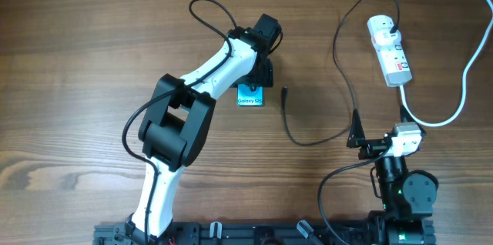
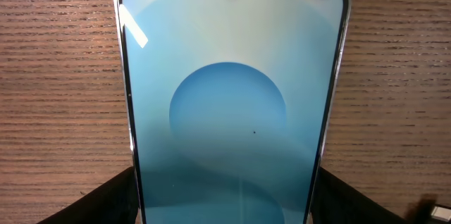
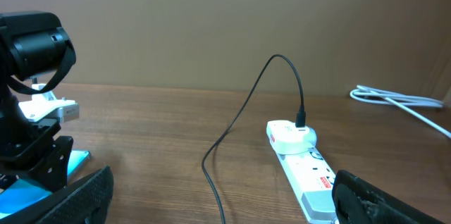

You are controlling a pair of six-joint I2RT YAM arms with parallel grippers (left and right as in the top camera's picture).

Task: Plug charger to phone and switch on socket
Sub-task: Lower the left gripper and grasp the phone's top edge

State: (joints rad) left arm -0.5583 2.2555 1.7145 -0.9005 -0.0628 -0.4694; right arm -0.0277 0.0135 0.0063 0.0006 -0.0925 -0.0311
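A brown wooden bench with a fine lengthwise grain fills the overhead view. From the right wrist its far edge meets a plain tan wall. The phone lies flat near the middle of the bench, its cyan screen up and small dark text at the near end. The white-and-black left arm reaches over the phone's far part. The left pincer straddles the phone, a dark finger at each long edge in the left wrist view. I cannot tell whether the fingers press on it or merely flank it. The charger lies with its plug tip on bare wood just right of the phone, apart from it. Its thin black cable curves past the right pincer and loops up to the far end of the socket. The socket rests at the right rear of the bench, slightly angled, with red marks on top. A thick white cord leaves its near end and sweeps off toward the top right corner. The right pincer is held well above the bench at the right, released, with its jaws wide and nothing between them.
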